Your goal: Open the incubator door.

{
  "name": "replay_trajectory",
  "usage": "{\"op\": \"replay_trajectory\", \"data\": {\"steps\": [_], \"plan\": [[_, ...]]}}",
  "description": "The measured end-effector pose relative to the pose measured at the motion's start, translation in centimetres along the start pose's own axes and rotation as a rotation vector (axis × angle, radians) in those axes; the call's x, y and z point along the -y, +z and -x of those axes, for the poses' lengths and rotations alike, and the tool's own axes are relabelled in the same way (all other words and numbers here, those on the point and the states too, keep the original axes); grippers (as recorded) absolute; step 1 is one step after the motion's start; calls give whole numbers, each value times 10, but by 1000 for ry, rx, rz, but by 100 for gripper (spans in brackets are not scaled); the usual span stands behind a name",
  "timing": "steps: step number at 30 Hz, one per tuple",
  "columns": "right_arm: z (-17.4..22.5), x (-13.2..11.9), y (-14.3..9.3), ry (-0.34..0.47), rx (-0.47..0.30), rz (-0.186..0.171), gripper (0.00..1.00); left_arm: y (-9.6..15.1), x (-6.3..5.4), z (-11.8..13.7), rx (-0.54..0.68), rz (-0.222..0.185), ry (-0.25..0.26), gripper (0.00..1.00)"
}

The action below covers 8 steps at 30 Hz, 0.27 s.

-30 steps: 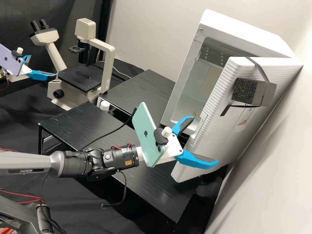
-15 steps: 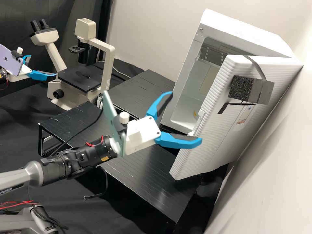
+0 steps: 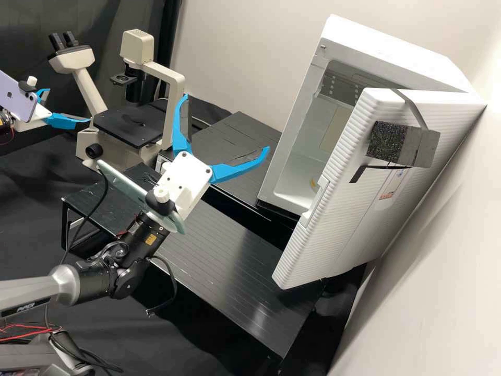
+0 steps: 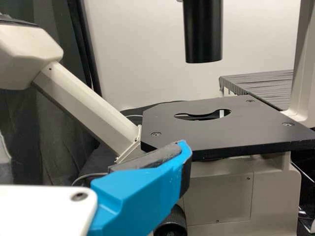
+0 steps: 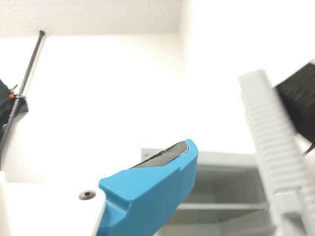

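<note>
"Now that the pale inside of the white, box-shaped incubator (image 3: 399, 44) is exposed, can the task be called done?"

"It can probably be judged done, or nearly so: the white, finely ribbed, round-cornered door (image 3: 339, 230) is swung well out at the far right, clear of the frame. Only a wider swing, if one is wanted, and a clear retreat might be left."

"Is anything being gripped?"

"Nothing. The right gripper (image 3: 225, 122) is spread wide, well apart from the door, its smooth blue plastic fingers lined with dull grey pads. The left gripper (image 3: 68, 105) is parted and empty too, held at the far left beside the cream microscope with a flat black stage (image 3: 128, 128)."

"And what is mounted on the door's face?"

"A blocky, coarse, black speckled foam piece (image 3: 386, 142), by which a smooth grey strip is seen. Below, long parallel grooves are shown by the matt black counter (image 3: 229, 271)."
</note>
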Motion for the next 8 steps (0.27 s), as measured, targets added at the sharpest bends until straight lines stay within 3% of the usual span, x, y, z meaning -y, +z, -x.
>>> {"op": "replay_trajectory", "data": {"steps": [5, 8], "plan": [[-1, 16, 7, -67, 21, -47, 100, 0, 0, 0, 0, 0, 0, 100], [-2, 25, 11, -101, 34, -53, 100, 0, 0, 0, 0, 0, 0, 100]]}}
